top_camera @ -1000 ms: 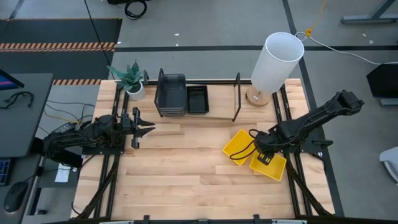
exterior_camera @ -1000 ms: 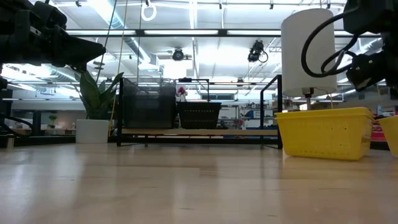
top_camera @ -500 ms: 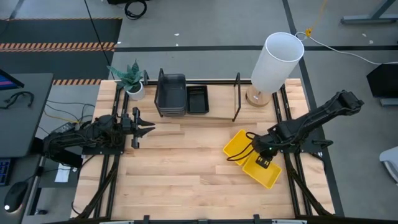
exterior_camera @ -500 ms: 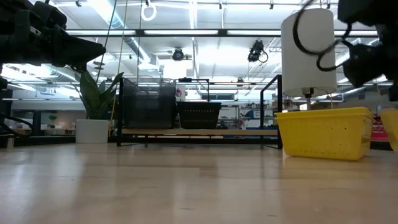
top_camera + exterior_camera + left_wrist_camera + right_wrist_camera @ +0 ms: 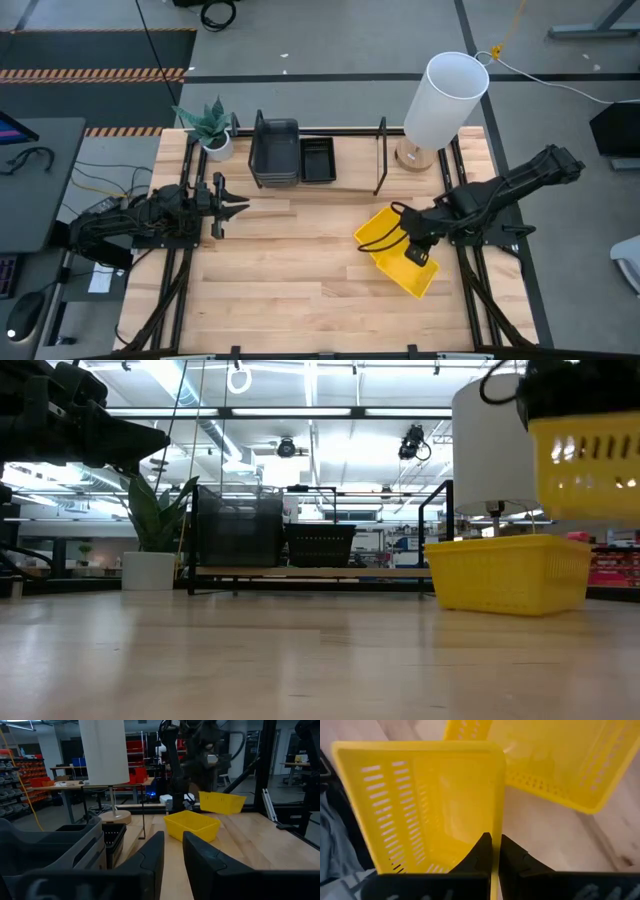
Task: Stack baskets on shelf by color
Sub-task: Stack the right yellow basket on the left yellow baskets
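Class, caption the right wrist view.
Right gripper shut on a bright yellow slotted plastic basket's wall, lifted above a second yellow basket.

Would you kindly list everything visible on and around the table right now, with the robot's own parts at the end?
Yellow baskets: two; one resting on the table, one lifted above the table's right part.
Dark grey baskets: a stack, count unclear, at the shelf's left end.
Black mesh basket: at least one, on the shelf beside the grey stack.
Shelf: one, black wire, at the table's far edge.
Potted plant: one, green in a white pot, far left corner.
White cylinder: one, far right corner.
Table: one, light wood.
Left gripper: dark, hanging idle at the left.
Right gripper: dark, shut on the lifted basket's rim.
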### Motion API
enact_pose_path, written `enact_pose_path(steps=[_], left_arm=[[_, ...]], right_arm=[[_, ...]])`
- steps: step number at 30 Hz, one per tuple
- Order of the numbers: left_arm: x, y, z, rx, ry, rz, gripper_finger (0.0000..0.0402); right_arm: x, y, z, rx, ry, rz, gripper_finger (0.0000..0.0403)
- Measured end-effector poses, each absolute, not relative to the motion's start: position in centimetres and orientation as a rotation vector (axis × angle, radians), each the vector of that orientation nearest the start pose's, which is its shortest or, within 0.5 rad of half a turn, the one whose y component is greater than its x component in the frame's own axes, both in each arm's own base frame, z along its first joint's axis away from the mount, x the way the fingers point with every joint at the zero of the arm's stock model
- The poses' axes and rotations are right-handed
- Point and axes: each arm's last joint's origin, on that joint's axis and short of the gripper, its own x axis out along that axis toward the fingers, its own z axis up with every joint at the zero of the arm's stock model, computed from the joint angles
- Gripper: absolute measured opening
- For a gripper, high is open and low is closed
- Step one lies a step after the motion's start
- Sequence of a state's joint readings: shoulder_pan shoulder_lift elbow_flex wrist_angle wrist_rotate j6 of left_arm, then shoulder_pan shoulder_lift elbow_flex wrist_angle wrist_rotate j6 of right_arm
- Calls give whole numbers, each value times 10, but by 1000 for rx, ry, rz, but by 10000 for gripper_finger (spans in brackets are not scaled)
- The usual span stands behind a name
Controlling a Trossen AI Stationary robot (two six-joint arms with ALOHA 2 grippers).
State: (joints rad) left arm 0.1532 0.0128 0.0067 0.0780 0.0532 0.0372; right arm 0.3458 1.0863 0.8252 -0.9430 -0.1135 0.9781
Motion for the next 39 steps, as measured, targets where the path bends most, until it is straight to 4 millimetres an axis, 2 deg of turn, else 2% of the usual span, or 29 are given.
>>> enact_pose_path(steps=[9,15,23,29,34,39], left_arm=[[97,13,172,44,-70,101,83],[97,13,172,44,-70,101,76],[97,13,172,45,-70,101,86],[97,13,172,44,-70,101,82],[97,13,172,44,-70,101,79],[97,13,172,44,-70,101,86]], right_arm=[[174,57,277,565,1147,-346,13],[179,52,288,501,1115,-394,12],[199,44,300,342,1148,-444,12],[220,39,298,56,1219,-435,15],[236,41,285,-185,1330,-278,16],[247,45,270,-335,1426,-122,16]])
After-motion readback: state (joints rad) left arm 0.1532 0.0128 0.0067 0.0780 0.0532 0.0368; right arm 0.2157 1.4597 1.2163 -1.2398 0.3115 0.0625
